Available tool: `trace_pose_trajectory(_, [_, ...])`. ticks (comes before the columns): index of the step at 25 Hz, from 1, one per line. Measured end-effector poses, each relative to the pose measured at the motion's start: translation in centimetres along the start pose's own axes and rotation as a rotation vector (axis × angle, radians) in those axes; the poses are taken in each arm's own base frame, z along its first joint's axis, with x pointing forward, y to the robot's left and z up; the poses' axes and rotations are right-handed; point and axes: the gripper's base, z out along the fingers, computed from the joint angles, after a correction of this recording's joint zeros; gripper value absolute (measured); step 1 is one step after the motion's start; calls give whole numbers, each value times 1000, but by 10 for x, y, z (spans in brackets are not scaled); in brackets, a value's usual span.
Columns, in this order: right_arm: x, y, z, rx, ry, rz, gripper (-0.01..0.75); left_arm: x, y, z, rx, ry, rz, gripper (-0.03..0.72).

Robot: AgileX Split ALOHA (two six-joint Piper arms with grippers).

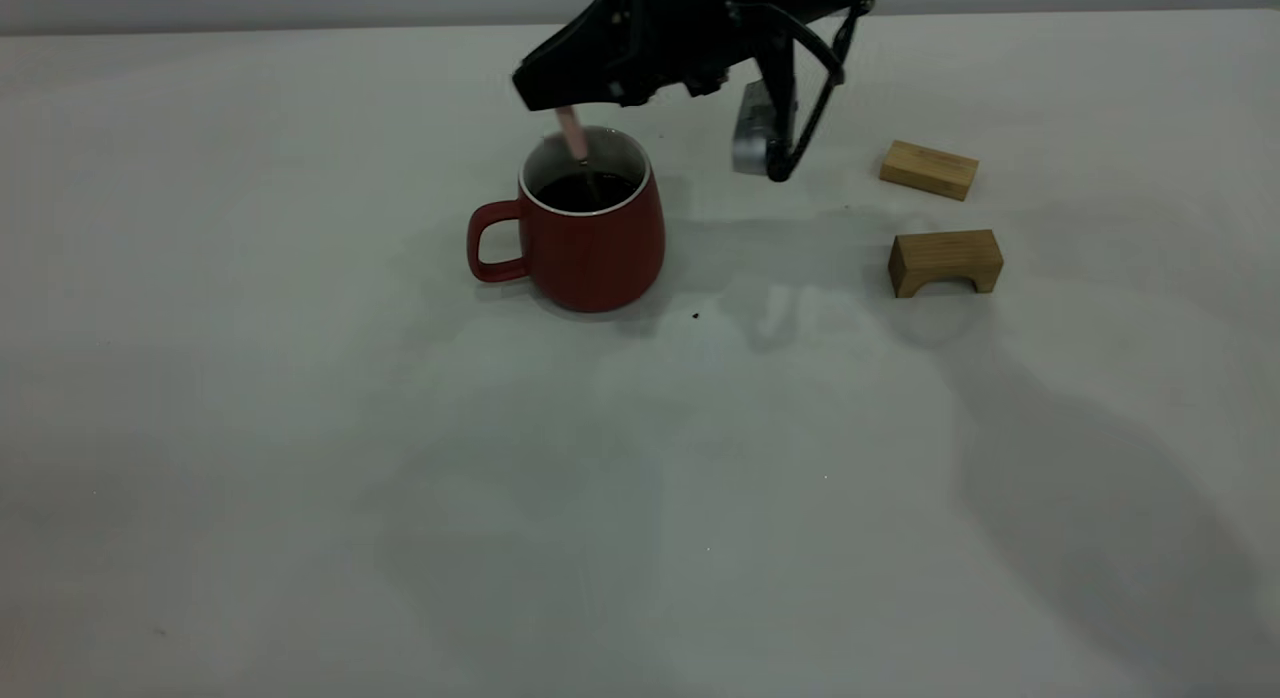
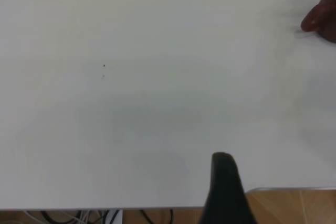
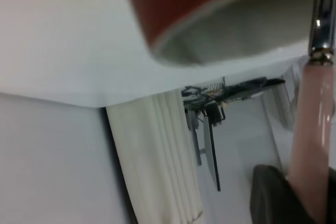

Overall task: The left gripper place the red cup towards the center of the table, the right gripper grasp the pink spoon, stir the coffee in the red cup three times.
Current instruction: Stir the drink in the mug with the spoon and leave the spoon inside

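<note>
Above the red cup, the pink spoon was pinched by the right tool, its bowl sunk into the coffee for stirring; the left tool was empty, though whether it was open or closed could not be told.

From my end the red cup reads as a dark, brick-ish red outside, with a white rim and pale inner wall. The coffee in it is basically black-brown. The pink spoon has a soft pale pink handle, and in my right wrist view its neck is shiny grey metal. The table is plain pale grey-white with a few tiny dark specks. Two wooden blocks are light tan with faint grain. The right gripper is black.
</note>
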Motion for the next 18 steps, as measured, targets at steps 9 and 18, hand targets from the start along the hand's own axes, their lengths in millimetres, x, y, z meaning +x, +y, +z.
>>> trace_pose_trajectory(9, [2, 6, -3, -40, 17, -10, 141, 0, 0, 0, 0, 0, 5, 595])
trace_pose_trajectory(18, [-4, -2, -6, 75, -31, -129, 141, 0, 0, 0, 0, 0, 5, 595])
